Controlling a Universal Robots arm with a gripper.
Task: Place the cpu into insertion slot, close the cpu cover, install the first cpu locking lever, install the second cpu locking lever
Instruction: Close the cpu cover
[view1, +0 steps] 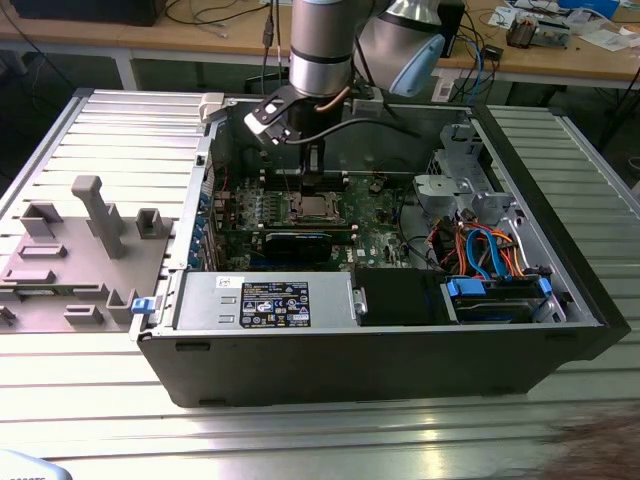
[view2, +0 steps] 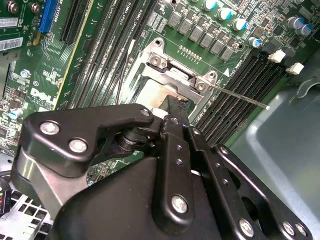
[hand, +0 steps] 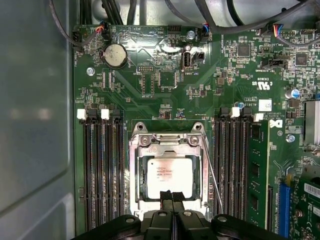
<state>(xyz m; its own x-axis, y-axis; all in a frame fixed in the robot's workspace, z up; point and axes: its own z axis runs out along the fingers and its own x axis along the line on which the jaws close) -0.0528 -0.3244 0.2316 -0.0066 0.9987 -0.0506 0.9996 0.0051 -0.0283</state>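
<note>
The cpu (hand: 170, 175), a silvery square chip, lies in the insertion slot (view1: 312, 207) on the green motherboard. The cpu cover (hand: 141, 172), a thin silvery frame, lies flat around the chip, which shows through its window. A thin wire locking lever (hand: 214, 172) runs along one side of the socket; in the second wrist view the lever (view2: 240, 96) sticks out free over the memory slots. My gripper (hand: 172, 194) is shut, its black fingertips together at the near edge of the cover. It hangs straight down over the socket in the exterior view (view1: 316, 190) and the second wrist view (view2: 176, 102).
The open computer case (view1: 380, 350) stands on a ribbed metal table. Black memory slots (hand: 102, 170) flank the socket. A black graphics card (view1: 300, 243), a grey power supply (view1: 265, 300), orange and blue cables (view1: 480, 245) and a drive cage (view1: 495, 290) are near. A grey fixture tray (view1: 80, 250) lies at the exterior view's left.
</note>
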